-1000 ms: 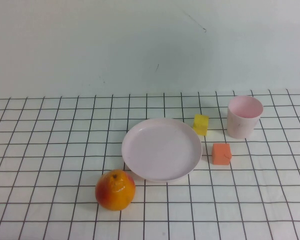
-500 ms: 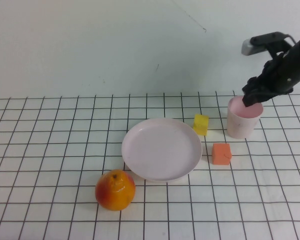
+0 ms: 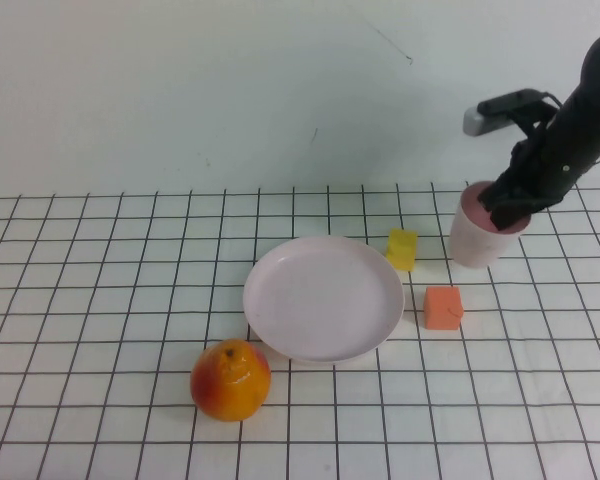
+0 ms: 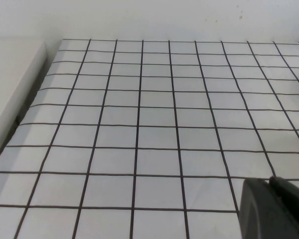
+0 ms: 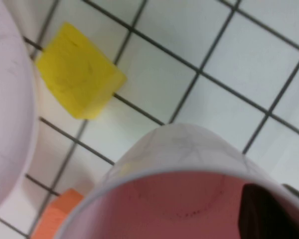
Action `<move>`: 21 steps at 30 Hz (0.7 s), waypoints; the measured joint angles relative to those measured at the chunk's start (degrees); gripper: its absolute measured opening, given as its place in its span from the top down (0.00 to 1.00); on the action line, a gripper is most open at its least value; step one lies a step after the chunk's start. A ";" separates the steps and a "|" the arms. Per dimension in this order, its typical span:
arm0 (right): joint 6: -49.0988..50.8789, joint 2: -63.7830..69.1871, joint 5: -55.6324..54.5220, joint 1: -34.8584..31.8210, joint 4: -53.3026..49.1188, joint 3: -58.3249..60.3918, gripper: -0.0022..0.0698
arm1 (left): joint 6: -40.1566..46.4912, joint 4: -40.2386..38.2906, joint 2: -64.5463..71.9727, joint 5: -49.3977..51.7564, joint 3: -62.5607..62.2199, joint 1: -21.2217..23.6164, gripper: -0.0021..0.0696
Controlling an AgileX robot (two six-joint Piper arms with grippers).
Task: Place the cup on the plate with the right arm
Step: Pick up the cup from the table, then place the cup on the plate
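Note:
The pale pink cup (image 3: 472,240) is tilted and just lifting off the right rear of the gridded table, right of the wide pale pink plate (image 3: 323,298). My right gripper (image 3: 505,205) is shut on the cup's far rim. In the right wrist view one dark finger (image 5: 264,214) is inside the cup (image 5: 189,154), and a sliver of the other shows outside its wall. The plate's edge (image 5: 7,114) shows in that view too. My left gripper (image 4: 270,182) is shut and empty above bare table. It is out of the high view.
A yellow block (image 3: 402,249) lies between plate and cup, and also shows in the right wrist view (image 5: 77,69). An orange block (image 3: 443,308) lies in front of the cup. An orange-red fruit (image 3: 230,379) sits in front of the plate. A white wall backs the table.
My right arm came in from the right, dropped a finger into the cup and closed on its rim. The cup has shifted slightly left.

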 joint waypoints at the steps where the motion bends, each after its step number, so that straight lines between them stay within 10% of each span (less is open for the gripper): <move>1: -0.56 -0.64 1.12 0.00 1.42 -1.30 0.92 | 0.00 0.00 0.00 0.00 0.00 0.00 0.97; 8: -5.84 -6.19 1.14 3.79 13.71 -4.28 0.92 | 0.00 0.00 0.00 0.00 0.00 0.00 0.97; 21: -5.58 0.70 -0.16 21.75 -0.38 -4.26 0.91 | 0.00 0.00 0.00 0.00 0.00 0.00 0.98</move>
